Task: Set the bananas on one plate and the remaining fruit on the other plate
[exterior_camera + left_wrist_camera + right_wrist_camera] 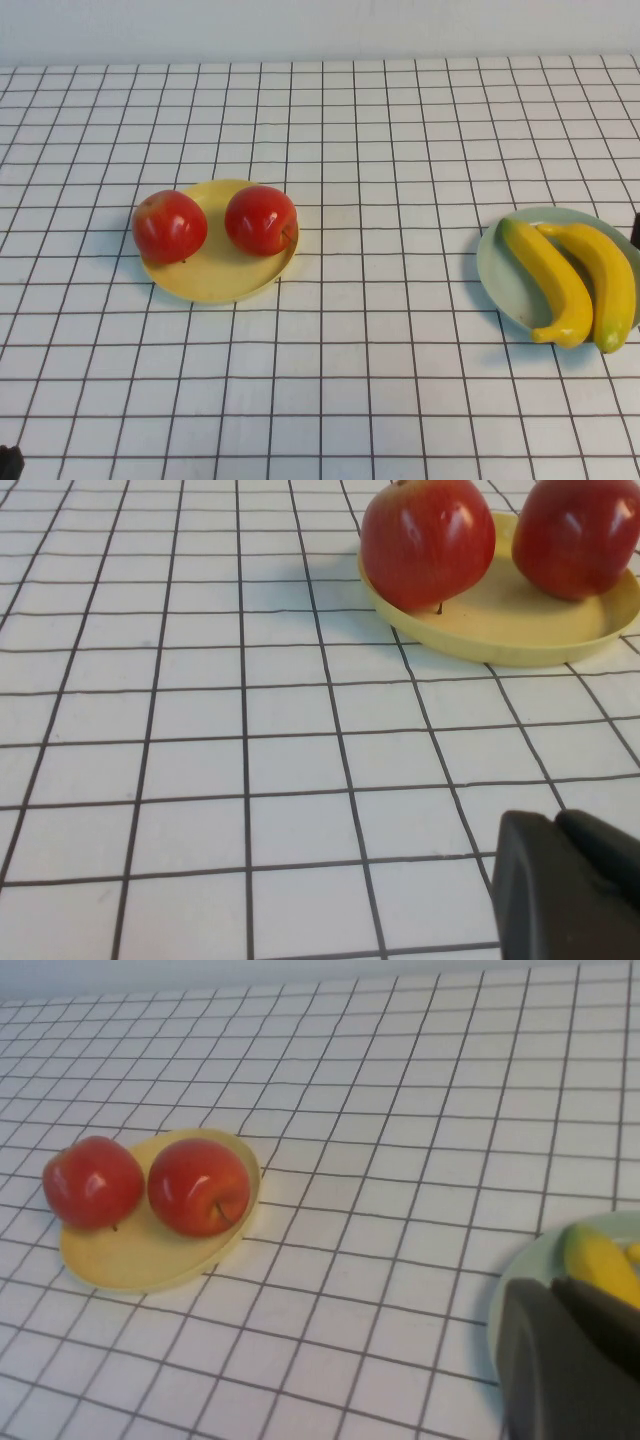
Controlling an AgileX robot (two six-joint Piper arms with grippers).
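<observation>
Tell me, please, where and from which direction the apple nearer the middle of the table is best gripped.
Grip the right-hand apple across its widest middle, coming straight down from above. It is round and sits low on the yellow plate, whose low rim leaves the apple's sides open; the other apple stands just clear of it. The left hand is nearest, low at the table's near left; the right hand hangs beside the bananas.

White black-gridded tablecloth; pale wall behind, seemingly.

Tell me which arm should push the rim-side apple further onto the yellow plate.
Left, probably. That apple sits at the left rim of the yellow plate, on the side of the left gripper at the near-left corner. The right gripper is by the bananas at the far right.
</observation>
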